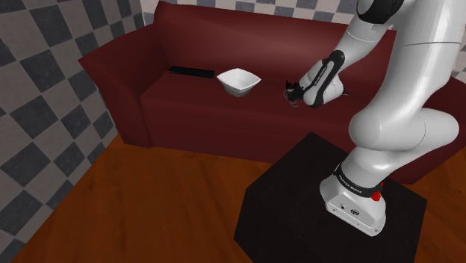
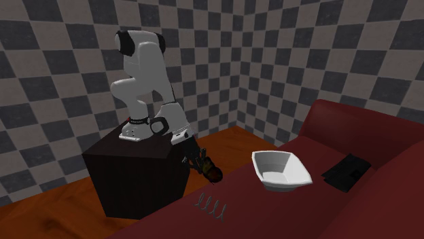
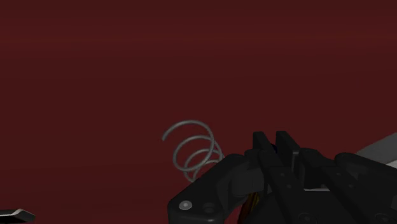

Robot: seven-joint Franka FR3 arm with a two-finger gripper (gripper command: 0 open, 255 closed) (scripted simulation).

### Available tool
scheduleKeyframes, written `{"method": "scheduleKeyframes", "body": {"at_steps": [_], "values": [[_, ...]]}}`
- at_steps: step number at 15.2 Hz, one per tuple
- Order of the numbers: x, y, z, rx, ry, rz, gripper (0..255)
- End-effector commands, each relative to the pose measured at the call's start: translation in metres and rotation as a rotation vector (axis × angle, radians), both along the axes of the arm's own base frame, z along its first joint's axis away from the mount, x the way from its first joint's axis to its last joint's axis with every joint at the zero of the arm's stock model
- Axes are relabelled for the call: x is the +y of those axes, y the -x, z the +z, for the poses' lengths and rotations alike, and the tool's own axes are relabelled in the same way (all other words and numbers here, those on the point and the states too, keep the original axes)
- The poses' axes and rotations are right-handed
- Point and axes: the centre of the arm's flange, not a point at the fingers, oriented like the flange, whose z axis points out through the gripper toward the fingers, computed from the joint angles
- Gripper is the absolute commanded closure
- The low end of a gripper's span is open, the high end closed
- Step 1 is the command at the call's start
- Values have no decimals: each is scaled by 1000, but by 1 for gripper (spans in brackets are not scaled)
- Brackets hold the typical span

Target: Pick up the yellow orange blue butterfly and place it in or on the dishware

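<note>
The white square bowl (image 1: pixel 238 81) stands on the dark red sofa seat (image 1: pixel 224 112). To the shoulder view's right of it, my black gripper (image 1: pixel 291 93) is low over the seat, about a bowl's width away. In the second exterior view an orange and dark patch, the butterfly (image 2: pixel 215 177), shows at the tip of the gripper (image 2: pixel 210 171), short of the bowl (image 2: pixel 280 173). In the wrist view the fingers (image 3: pixel 261 149) stand close together, with a strip of orange butterfly (image 3: pixel 252 202) beside them. Most of the butterfly is hidden by the hand.
A flat black slab (image 1: pixel 190 72) lies on the seat beyond the bowl, near the sofa back. Grey wire coils (image 2: pixel 212 205) lie on the seat close to the gripper, and one coil (image 3: pixel 194 153) shows in the wrist view. My black stand (image 1: pixel 328 202) sits on the wooden floor (image 1: pixel 149 209).
</note>
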Motion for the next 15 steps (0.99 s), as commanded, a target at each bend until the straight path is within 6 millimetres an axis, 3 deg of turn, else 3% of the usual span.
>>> {"method": "scheduleKeyframes", "body": {"at_steps": [1, 14, 15], "values": [[0, 0, 11, 0, 0, 0, 255], [0, 0, 78, 0, 0, 0, 255], [4, -12, 76, 0, 0, 0, 255]]}}
